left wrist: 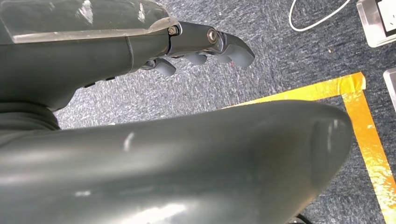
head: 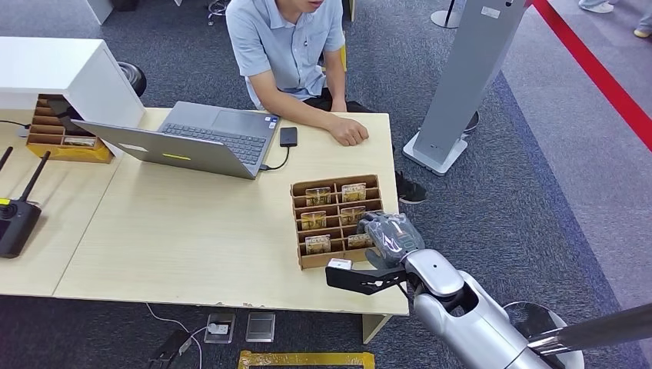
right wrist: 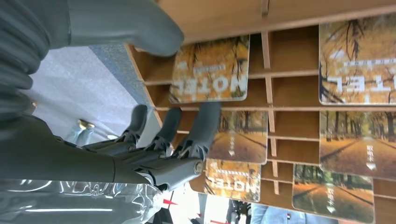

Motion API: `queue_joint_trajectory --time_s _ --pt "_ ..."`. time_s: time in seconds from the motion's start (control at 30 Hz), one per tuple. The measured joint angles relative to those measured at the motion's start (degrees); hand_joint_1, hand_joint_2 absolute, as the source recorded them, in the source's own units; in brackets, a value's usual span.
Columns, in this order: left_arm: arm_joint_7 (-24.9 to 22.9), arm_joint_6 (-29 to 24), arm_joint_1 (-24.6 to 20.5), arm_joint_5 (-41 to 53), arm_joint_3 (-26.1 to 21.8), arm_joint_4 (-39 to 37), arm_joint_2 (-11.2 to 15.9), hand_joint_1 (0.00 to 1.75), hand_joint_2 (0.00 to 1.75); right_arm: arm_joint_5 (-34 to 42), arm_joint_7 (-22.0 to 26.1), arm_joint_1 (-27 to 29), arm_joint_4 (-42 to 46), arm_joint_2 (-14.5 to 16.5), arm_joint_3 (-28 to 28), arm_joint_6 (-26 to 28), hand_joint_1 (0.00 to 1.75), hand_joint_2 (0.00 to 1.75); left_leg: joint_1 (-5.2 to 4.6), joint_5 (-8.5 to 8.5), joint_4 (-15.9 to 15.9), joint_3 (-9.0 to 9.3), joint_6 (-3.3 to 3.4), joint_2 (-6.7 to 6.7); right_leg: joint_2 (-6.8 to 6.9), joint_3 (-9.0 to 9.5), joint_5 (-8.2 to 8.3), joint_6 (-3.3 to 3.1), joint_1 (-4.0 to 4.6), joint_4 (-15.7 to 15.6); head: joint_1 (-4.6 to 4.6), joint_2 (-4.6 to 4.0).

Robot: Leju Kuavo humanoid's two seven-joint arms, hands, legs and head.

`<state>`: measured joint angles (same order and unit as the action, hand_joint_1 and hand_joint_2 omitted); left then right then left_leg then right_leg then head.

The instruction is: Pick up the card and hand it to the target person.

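Observation:
A wooden card rack stands near the table's front right corner, with several autumn-photo hotel cards in its slots. My right hand hovers at the rack's near right corner, over the card in that slot. In the right wrist view this card lies between my thumb and my spread fingers; they are apart and not clamped on it. A person sits at the far side, one hand resting on the table. My left hand hangs over the carpet, holding nothing.
An open laptop and a small black box cabled to it lie between the person and the rack. A black router, a second wooden rack and a white box stand at the left. A grey floor stand rises on the right.

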<state>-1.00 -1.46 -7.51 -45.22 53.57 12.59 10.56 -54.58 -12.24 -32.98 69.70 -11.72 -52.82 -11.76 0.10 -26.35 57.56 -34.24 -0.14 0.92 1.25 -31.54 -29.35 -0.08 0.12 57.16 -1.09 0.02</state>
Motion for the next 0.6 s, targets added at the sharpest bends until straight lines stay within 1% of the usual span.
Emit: queue_joint_trajectory --time_s 0.17,0.4,0.6 --pt "0.0 0.1 0.0 0.0 0.0 0.0 0.0 0.00 0.00 0.0 0.0 -0.2 0.0 0.1 0.1 0.1 1.34 1.75 0.00 0.00 0.0 0.01 0.00 0.00 0.00 0.00 0.00 0.00 0.00 0.0 -0.01 0.01" --pt "0.0 0.2 0.0 0.0 -0.1 0.0 0.0 0.00 0.00 0.0 -0.1 -0.3 -0.1 0.3 0.1 0.0 1.30 1.75 0.00 0.00 0.0 0.02 0.00 0.00 0.00 0.01 0.00 0.00 0.00 0.0 -0.02 0.01" --pt "0.0 0.2 0.0 0.0 -0.3 0.0 0.0 0.00 0.00 0.1 -0.1 -0.2 -0.2 0.3 0.0 -0.1 1.30 1.75 0.00 0.00 0.0 0.02 0.00 0.00 0.00 0.01 0.00 0.00 0.00 0.0 -0.01 0.01"
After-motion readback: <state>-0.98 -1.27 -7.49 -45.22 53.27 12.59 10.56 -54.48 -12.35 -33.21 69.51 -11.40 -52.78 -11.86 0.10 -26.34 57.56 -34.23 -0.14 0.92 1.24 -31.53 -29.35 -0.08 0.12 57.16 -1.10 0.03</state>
